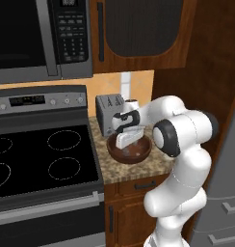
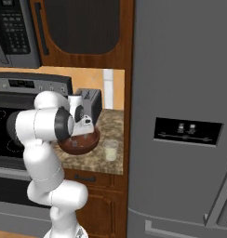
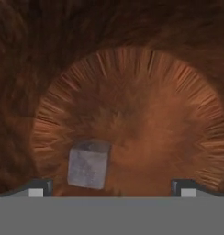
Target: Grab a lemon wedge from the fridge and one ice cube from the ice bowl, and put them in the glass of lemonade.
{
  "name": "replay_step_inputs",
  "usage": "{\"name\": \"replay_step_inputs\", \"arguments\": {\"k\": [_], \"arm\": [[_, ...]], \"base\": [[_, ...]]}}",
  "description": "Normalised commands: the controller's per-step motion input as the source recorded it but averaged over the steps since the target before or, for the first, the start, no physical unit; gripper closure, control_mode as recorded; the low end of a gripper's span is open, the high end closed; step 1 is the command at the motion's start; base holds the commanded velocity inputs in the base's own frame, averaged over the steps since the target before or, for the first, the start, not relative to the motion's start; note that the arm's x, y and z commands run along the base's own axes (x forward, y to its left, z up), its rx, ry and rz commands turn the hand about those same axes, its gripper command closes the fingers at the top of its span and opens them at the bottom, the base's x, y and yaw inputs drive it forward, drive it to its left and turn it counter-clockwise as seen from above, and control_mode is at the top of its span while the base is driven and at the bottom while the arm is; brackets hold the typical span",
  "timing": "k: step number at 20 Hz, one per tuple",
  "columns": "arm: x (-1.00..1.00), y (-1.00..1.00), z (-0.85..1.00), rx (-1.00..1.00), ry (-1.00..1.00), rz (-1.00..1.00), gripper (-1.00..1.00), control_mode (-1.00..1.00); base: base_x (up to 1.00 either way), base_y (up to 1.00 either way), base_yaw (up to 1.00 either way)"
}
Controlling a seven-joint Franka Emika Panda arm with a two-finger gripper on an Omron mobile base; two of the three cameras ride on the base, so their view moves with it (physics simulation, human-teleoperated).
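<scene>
The gripper (image 3: pixel 111 187) hangs inside the bowl (image 1: pixel 138 153), fingers spread wide, with bare wood floor between them and only the ice cube (image 3: pixel 88 164) near one tip. The bowl's wall rings it on all sides. The toaster (image 1: pixel 110 113) crowds behind the bowl; the glass (image 2: pixel 110 150) stands beside it by the fridge (image 2: pixel 180 116).

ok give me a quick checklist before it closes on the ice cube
1. Jaws open: ok, both tips of the gripper stand wide apart.
2. Hand inside the ice bowl: ok, it is lowered into the bowl.
3. Ice cube between the tips: ok, but it sits nearer one tip than the other.
4. Tips low enough to straddle the cube: cannot tell.
5. Glass of lemonade upright on the counter beside the bowl: ok.
6. Fridge doors shut, lemon step not done: ok for now.
</scene>
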Motion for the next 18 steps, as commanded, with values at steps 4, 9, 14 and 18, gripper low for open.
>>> {"name": "replay_step_inputs", "arguments": {"k": [4, 9, 14, 18], "arm": [[0.18, 0.26, -0.35, 0.02, 0.0, -0.03, -1.0, -1.0], [0.12, 0.02, -0.25, 0.0, 0.01, 0.0, -1.0, -1.0], [0.01, -0.08, -0.16, 0.0, 0.0, 0.0, -1.0, -1.0], [0.05, -0.12, -0.01, 0.0, 0.0, 0.0, -1.0, -1.0]], "base": [[0.0, 0.0, 0.0], [0.0, 0.0, 0.0], [0.0, 0.0, 0.0], [0.0, 0.0, 0.0]]}}
